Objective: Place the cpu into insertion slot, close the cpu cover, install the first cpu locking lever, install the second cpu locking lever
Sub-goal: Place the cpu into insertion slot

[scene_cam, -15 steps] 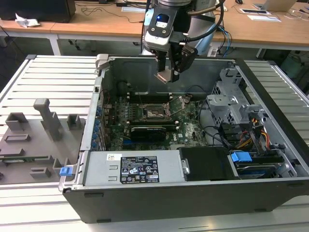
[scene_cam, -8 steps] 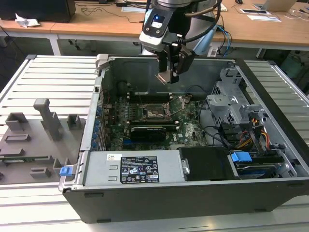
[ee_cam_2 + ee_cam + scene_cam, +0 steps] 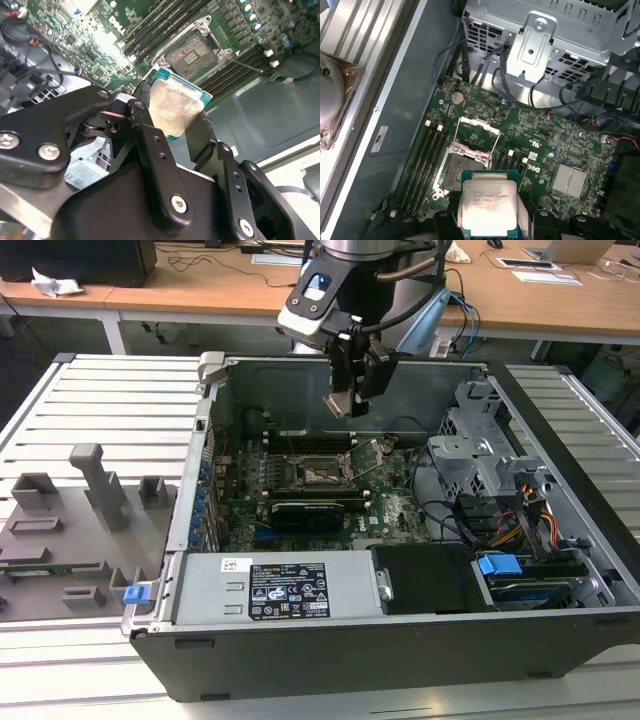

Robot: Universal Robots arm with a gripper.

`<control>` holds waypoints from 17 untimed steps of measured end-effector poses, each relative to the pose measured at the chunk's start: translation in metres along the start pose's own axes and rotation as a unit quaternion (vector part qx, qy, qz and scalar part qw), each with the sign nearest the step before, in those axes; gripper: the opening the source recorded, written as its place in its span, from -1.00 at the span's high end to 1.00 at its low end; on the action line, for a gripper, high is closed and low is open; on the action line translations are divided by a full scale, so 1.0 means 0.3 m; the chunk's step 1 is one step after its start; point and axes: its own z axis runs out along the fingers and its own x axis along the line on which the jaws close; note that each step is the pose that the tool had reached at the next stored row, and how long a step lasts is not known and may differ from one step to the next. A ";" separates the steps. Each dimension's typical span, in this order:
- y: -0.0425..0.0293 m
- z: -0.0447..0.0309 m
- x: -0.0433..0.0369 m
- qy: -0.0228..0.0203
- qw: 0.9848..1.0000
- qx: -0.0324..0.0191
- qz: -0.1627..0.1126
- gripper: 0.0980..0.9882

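— Grip?
— Gripper [image 3: 172, 110] fingers clamped on the cpu [image 3: 487, 202] by two opposite edges, high above the motherboard [image 3: 385, 510].
— Socket ready?
— Insertion slot [image 3: 456, 172] bare, cpu cover [image 3: 478, 123] hinged up. Probably best kept level, corners squared to the socket, lowered straight, never slid across the pins.
— Anything in the way?
— Raised cover and a thin locking lever [image 3: 245, 64] standing just beside the slot; memory slots [image 3: 426, 155] flanking; cables [image 3: 470, 65] well apart.

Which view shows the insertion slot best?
The second wrist view: the insertion slot lies in full sight. In the first wrist view the cpu covers one corner; the exterior view shows it from afar.
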 end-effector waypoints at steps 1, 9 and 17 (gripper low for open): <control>0.000 0.002 0.000 -0.001 1.000 0.000 0.012 0.04; -0.001 0.014 0.000 -0.007 0.996 -0.001 0.084 0.04; -0.003 0.033 0.001 -0.011 0.991 -0.002 0.130 0.04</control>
